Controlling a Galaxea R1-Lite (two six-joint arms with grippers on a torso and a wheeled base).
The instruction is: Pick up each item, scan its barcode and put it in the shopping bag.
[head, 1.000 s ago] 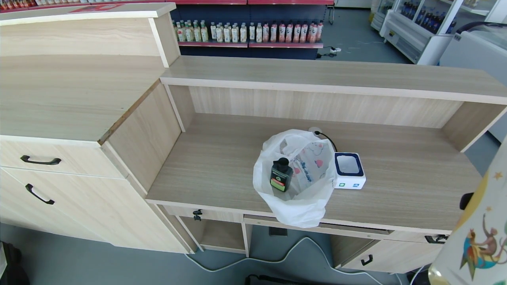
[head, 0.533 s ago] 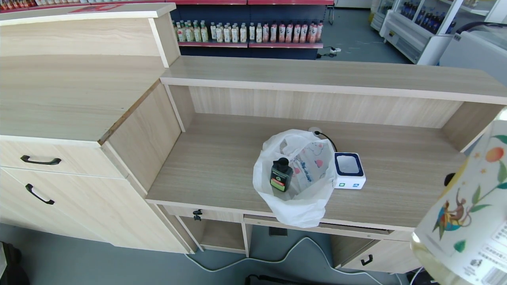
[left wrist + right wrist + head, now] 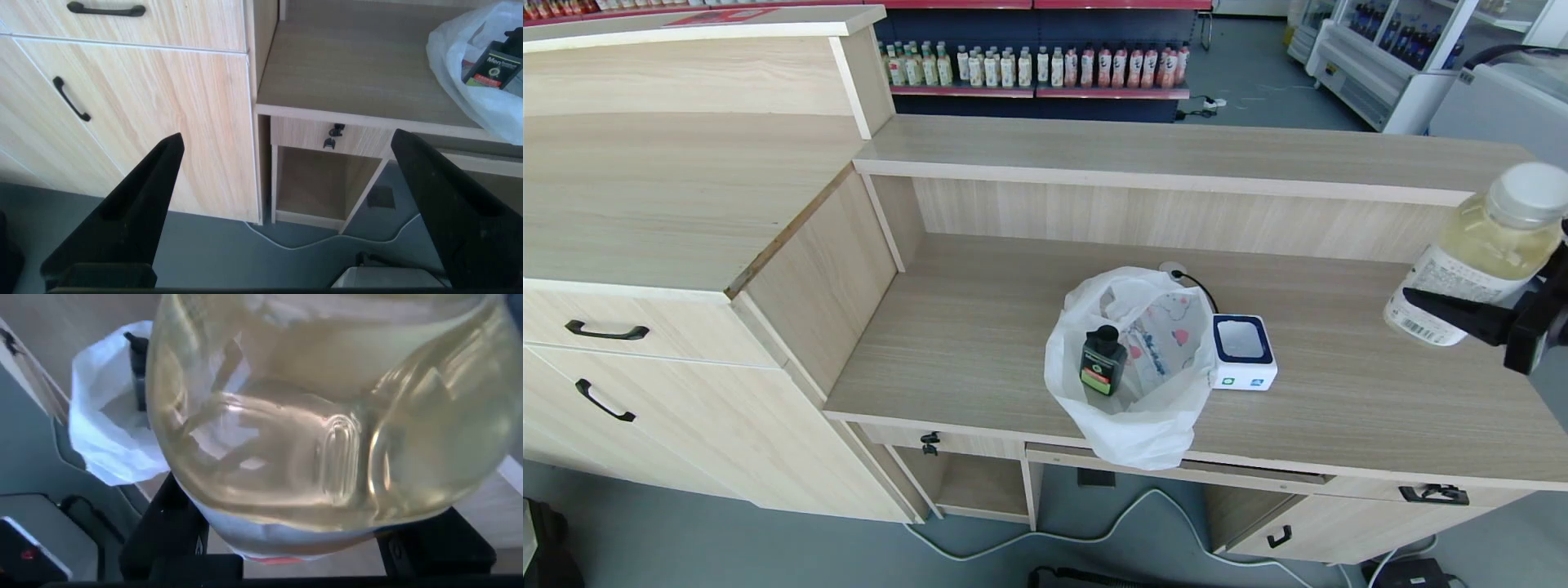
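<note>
1. Since the earlier frames, the juice bottle [image 3: 1470, 261] has swung from the lower right corner, close to the lens, up to the right edge above the counter [image 3: 1339, 392].
2. Left gripper [image 3: 288, 140]: fingers spread and empty, hanging over the floor beside the drawers [image 3: 122, 49], apparently parked.
3. Shopping bag [image 3: 1131, 433], centre: mouth open upward for loading. A dark bottle [image 3: 1103, 359] stands inside, and the print on its red-and-green label is too small to read.
4. Scanner [image 3: 1243, 351], just right of the bag: window faces up, so a code must be presented facing down.
5. Right gripper [image 3: 1454, 306], right edge: clamped on the juice bottle near its base, cap tilted to the upper right. The white label shows a barcode, but its fine print is illegible. The bottle is well right of the scanner, so it is probably not yet scanned.
</note>
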